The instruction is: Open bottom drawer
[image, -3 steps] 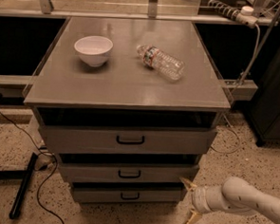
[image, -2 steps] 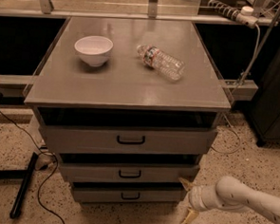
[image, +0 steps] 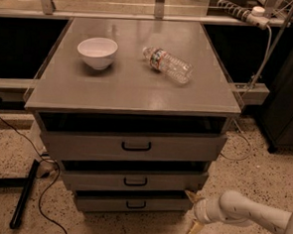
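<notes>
Hand point(image: 194, 214), fingers apart, lower right, just beside bottom drawer point(image: 101, 203), low enough to reach its handle point(image: 136, 205)

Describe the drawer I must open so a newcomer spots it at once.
Find the grey cabinet holding a bowl and bottle. Of its three stacked drawers, take the bottom drawer nearest the floor, beside the end effector. It has the narrowest front.

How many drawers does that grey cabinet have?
3, stacked: top drawer, middle drawer below it, bottom drawer lowest. The claw, open, sits right of the bottom drawer.
</notes>
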You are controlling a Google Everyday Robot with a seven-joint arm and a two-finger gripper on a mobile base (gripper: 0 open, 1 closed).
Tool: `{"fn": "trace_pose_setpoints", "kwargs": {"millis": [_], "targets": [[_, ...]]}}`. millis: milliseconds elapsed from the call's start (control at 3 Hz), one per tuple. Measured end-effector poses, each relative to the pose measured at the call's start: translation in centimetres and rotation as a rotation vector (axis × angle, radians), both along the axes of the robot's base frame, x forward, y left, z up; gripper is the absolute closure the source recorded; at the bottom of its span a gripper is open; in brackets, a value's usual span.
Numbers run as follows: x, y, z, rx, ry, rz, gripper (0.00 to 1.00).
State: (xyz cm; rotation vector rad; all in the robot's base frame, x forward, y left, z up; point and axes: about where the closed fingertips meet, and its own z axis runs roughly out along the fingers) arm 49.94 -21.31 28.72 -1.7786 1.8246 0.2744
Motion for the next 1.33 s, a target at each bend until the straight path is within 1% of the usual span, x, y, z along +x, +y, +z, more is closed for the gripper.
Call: {"fn": "trace_pose_setpoints", "kwargs": {"millis": [333, 667, 1000, 1333], "targets": [[-0.3, 0.4, -1.7, 0.021, -0.042, 0.015, 0.00], [-0.9, 1.0, -3.0, 0.068, -0.088, 0.053, 0.00], [-0.9, 1.0, -3.0, 0.068, -0.088, 0.053, 0.00], [-0.4, 2.0, -4.2, 0.065, -0.083, 0.075, 0.00]]}}
